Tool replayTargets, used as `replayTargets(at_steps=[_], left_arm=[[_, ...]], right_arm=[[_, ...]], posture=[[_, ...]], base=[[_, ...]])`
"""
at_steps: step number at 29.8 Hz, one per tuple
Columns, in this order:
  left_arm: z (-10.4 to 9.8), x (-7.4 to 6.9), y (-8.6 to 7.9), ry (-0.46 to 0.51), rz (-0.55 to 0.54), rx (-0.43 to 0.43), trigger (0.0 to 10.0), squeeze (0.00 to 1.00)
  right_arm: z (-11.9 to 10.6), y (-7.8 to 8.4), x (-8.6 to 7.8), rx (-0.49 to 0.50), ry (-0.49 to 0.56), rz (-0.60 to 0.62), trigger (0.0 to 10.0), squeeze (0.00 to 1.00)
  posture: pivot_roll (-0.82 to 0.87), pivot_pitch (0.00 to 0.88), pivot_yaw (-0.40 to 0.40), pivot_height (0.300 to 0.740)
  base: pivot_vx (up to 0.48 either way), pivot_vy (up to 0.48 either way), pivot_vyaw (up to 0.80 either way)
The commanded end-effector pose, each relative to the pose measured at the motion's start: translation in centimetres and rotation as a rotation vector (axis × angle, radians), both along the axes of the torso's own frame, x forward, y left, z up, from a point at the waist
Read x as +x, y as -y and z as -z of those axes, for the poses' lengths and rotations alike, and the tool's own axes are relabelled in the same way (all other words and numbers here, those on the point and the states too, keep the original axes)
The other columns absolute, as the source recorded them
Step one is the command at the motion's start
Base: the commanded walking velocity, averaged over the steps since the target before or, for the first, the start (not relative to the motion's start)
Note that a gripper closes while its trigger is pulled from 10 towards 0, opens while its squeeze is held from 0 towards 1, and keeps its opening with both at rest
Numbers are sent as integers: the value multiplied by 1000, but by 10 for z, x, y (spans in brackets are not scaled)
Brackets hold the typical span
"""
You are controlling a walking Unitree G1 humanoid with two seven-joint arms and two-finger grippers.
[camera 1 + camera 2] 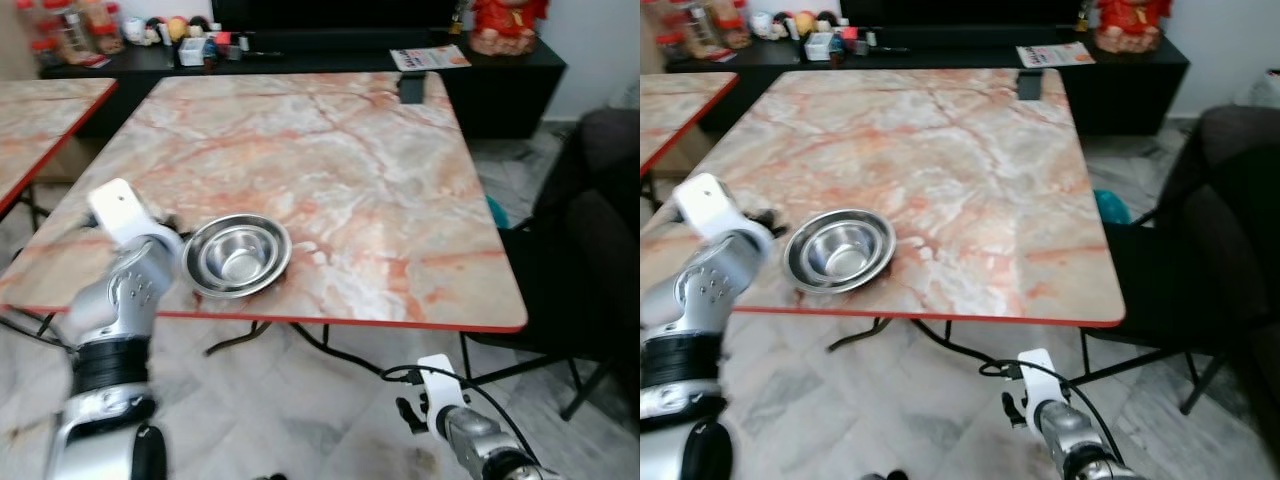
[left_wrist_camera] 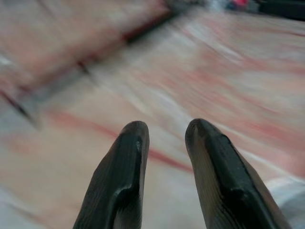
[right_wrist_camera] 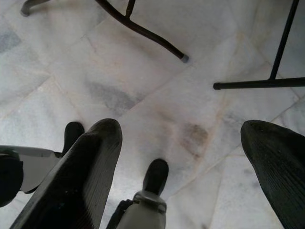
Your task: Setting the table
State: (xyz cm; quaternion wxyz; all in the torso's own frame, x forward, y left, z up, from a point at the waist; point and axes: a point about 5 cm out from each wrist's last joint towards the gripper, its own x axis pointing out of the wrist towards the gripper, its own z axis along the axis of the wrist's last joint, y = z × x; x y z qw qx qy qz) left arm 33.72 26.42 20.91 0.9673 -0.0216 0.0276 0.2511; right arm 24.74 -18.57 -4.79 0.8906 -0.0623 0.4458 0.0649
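Nearest you, the right claw hangs well above the floor, below the tabletop edge, fingers spread wide w/ nothing between them. It looks idle, prob. parked out of the way.

Up a level, your left arm is raised to the near-left corner of the tabletop. The left claw has its fingers narrow, a small gap between them, nothing held. It points out across the marble surface, and that wrist view is blurred.

Just beside that arm sit two nested steel bowls, upright, near the front red edge. Judging by the spot, they're placed as a setting for whoever sits on this side; the claw isn't touching them as far as you can see.

Right of the tabletop, a dark chair is drawn up close. Far edge: a small dark object, can't tell what. Behind it, a low black cabinet w/ clutter and a red figure.
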Motion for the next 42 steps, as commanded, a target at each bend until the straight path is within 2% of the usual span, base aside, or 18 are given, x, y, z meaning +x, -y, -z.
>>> replayTargets(at_steps=[1,3,4,5,7,9,10,11,13,16,21,24,27,32,33,38,42], left_arm=[[0,-7,-5,-17,-29,144,10000,0],[8,-17,-17,-84,-60,264,10000,0],[8,-17,-17,-84,-60,264,10000,0],[17,-25,-30,-144,-100,345,10000,0],[30,-40,-47,-233,-154,413,10000,0],[38,-49,-56,-274,-180,415,10000,0],[38,-49,-56,-274,-180,415,10000,0],[47,-59,-65,-319,-203,428,10000,0],[59,-71,-72,-382,-218,442,10000,0],[76,-84,-76,-477,-224,452,10000,0],[108,-98,-73,-616,-157,416,10000,0],[134,-102,-61,-723,-37,391,10000,0],[155,-101,-46,-779,54,351,10000,0],[173,-98,-32,-818,119,281,10000,0],[181,-98,-26,-828,136,238,10000,0],[199,-96,-15,-858,189,186,10000,0],[211,-83,6,-796,299,168,10000,0]], right_arm=[[0,-4,0,10,-4,-2,10000,0],[0,-4,0,11,-4,-1,10000,0],[0,-4,0,11,-4,-1,10000,0],[0,-4,0,12,-3,-1,10000,0],[0,-5,0,13,-3,0,10000,0],[0,-5,0,14,-3,0,10000,0],[0,-5,0,14,-3,0,10000,0],[0,-5,1,14,-3,-1,10000,0],[0,-5,1,15,-3,-2,10000,0],[0,-5,1,16,-3,-2,10000,0],[1,-5,0,16,-3,0,10000,0],[1,-5,0,16,-4,0,10000,0],[1,-5,0,16,-4,1,10000,0],[1,-5,0,16,-4,2,10000,0],[1,-5,0,16,-4,2,10000,0],[1,-4,0,15,-5,0,10000,0],[1,-4,0,13,-7,-3,10000,0]], posture=[[-32,66,50,740],[-30,63,53,740],[-30,63,53,740],[-30,63,53,740],[-28,61,55,740],[-28,61,55,740],[-28,61,55,740],[-28,61,55,740],[-28,61,55,740],[-28,61,55,740],[-16,61,58,740],[-16,61,58,740],[-21,60,58,740],[-21,60,58,740],[-21,60,58,740],[-26,58,55,740],[-31,58,47,740]], base=[[0,0,0],[0,0,0],[0,0,0],[0,0,0],[0,0,0],[0,0,0],[0,0,0],[0,0,0],[0,0,0],[0,0,0],[0,0,0],[0,0,0],[0,0,0],[0,0,0],[0,0,0],[0,0,0],[0,0,0]])
